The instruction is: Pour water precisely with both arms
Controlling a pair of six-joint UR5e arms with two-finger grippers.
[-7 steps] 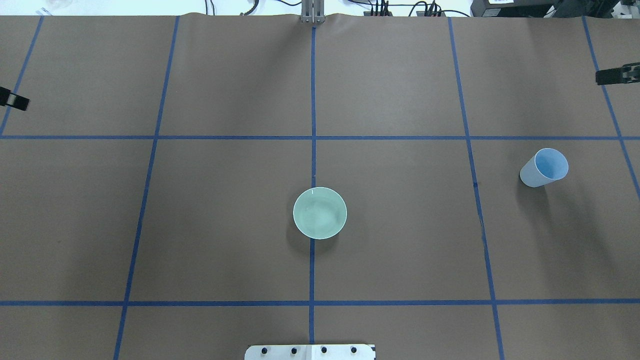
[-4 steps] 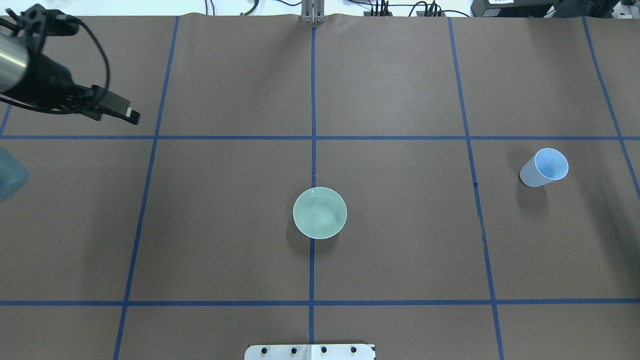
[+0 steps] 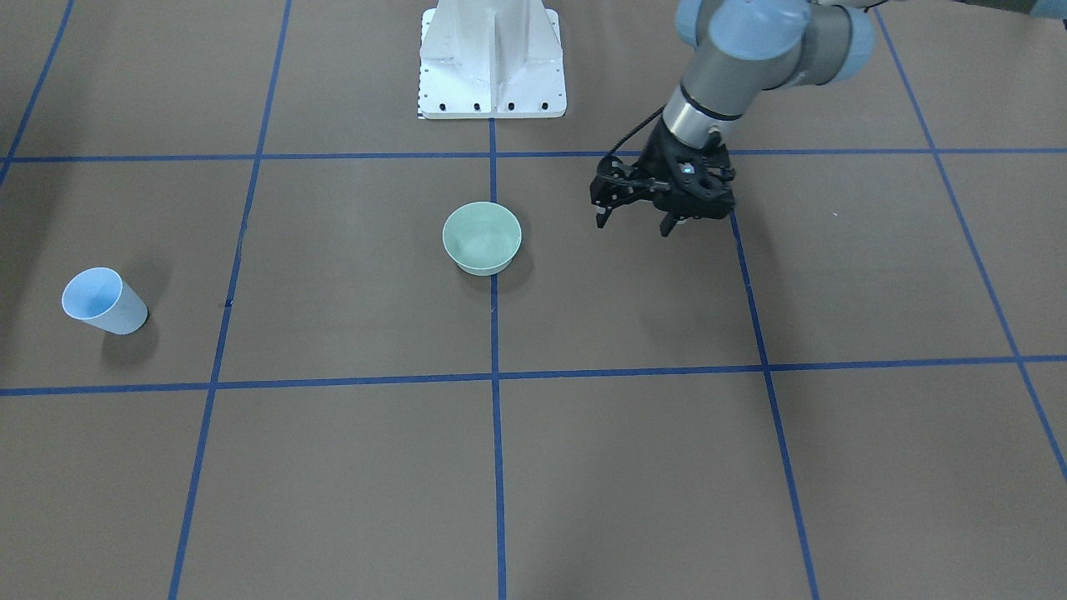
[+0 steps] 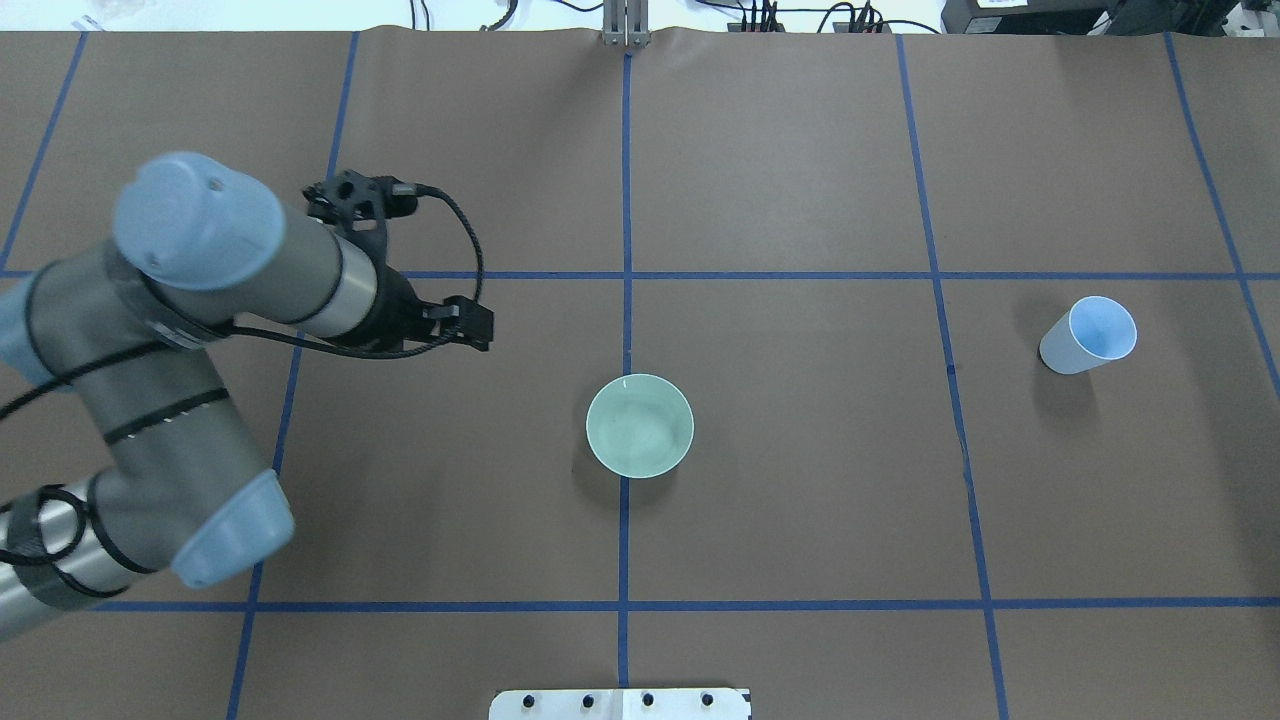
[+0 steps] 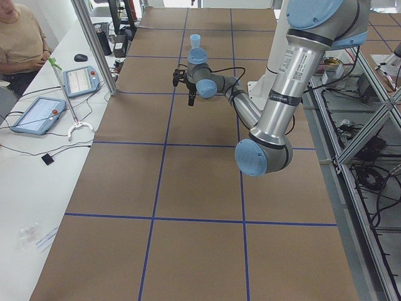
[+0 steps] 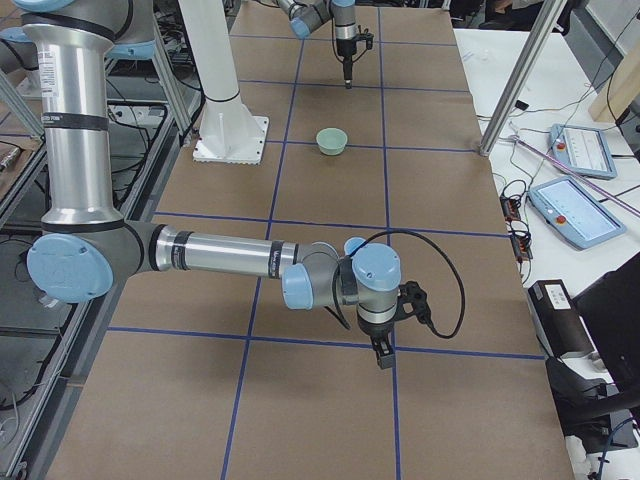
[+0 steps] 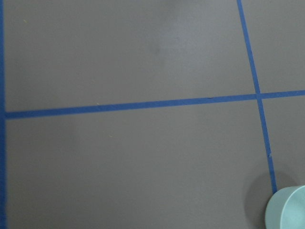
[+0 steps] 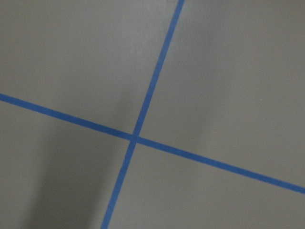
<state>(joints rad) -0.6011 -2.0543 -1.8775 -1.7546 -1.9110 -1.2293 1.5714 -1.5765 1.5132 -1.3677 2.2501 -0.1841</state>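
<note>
A pale green bowl (image 4: 640, 426) stands near the table's middle; it also shows in the front view (image 3: 482, 237) and at the left wrist view's lower right corner (image 7: 286, 210). It is empty. A light blue cup (image 4: 1088, 335) stands upright far to the right, also in the front view (image 3: 104, 301). My left gripper (image 4: 484, 326) is open and empty, above the table left of the bowl, fingers apart in the front view (image 3: 633, 223). My right gripper (image 6: 383, 355) shows only in the right side view, near the cup; it is empty, but I cannot tell whether it is open.
Brown table cover with a blue tape grid (image 4: 627, 275). The white bolted pedestal (image 3: 492, 58) stands at the robot's edge. A metal post (image 4: 625, 25) and cables sit at the far edge. A person and tablets (image 5: 37, 113) are at a side table.
My left arm has swung in from the left edge toward the bowl. The right gripper tip has left the overhead view's right edge. Bowl and cup have not moved.
</note>
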